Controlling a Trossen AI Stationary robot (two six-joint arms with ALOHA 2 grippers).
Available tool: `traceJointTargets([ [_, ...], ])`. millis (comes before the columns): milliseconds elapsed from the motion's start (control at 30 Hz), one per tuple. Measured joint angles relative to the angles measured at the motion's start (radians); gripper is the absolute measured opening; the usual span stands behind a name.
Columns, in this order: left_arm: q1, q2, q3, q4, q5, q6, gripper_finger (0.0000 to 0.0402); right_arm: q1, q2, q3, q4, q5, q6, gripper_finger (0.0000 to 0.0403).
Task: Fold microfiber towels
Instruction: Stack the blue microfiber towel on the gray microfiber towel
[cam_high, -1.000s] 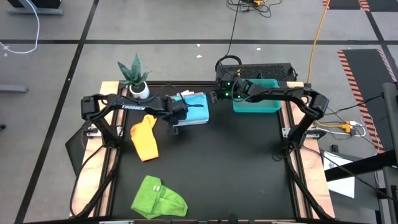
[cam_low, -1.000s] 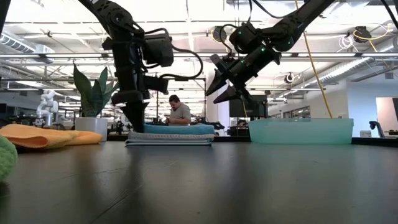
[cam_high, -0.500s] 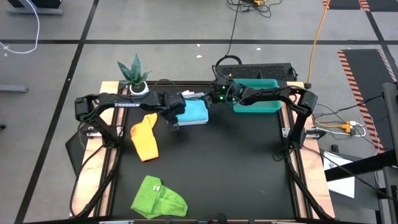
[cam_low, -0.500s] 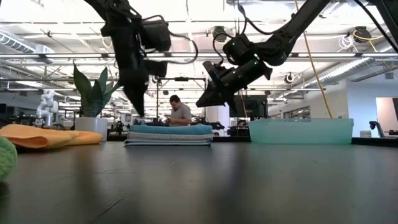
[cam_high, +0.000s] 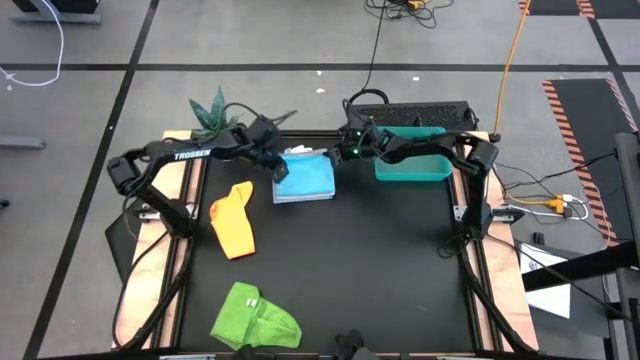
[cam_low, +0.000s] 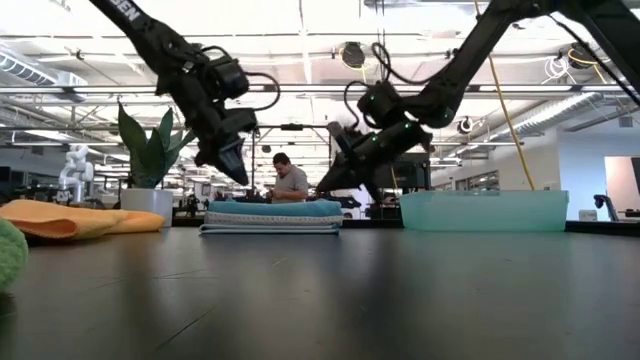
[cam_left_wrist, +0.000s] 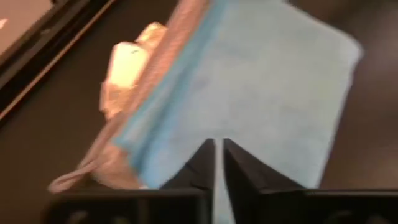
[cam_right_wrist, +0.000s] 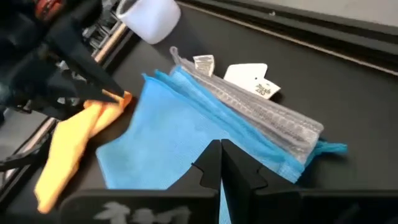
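A folded stack of microfiber towels (cam_high: 305, 180) lies flat at the table's far middle, turquoise blue on top (cam_right_wrist: 180, 137), white-grey beneath (cam_right_wrist: 267, 115). My left gripper (cam_high: 274, 166) hovers shut over the stack's left side, slanting down (cam_low: 240, 176). My right gripper (cam_high: 340, 155) is shut just above the stack's right far corner (cam_low: 322, 188). A yellow-orange towel (cam_high: 232, 218) lies crumpled at the left. A lime green towel (cam_high: 255, 318) lies near the front edge.
A teal plastic tray (cam_high: 412, 162) stands at the far right, close behind my right arm. A potted plant (cam_high: 215, 112) sits at the far left corner. The table's middle and right show bare black surface (cam_high: 380, 270). A person sits in the room beyond (cam_low: 290, 182).
My left gripper has risen off the stack's near left edge and gone toward the far left, tipping to a slant. My right gripper has come down toward the stack's right end and shut. The stack lies flat where it was.
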Motion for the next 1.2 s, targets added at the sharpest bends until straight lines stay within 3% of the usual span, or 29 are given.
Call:
traceJointTargets([
  [500,0.046,0.11,-0.005,0.027,-0.106,0.081,0.0004,-0.03,0.092,0.017,0.013,0.047,0.013,0.0],
  [833,0.059,0.107,-0.004,0.026,-0.202,0.091,0.0003,-0.037,0.096,0.016,0.029,0.106,-0.014,0.0],
  [1067,0.052,0.008,0.002,0.021,-0.127,0.027,0.0014,-0.018,-0.009,0.016,-0.004,0.06,-0.074,0.0],
  [1200,0.007,-0.04,0.002,-0.008,0.024,-0.009,0.0003,0.06,-0.083,0.016,-0.123,0.059,-0.152,0.0],
])
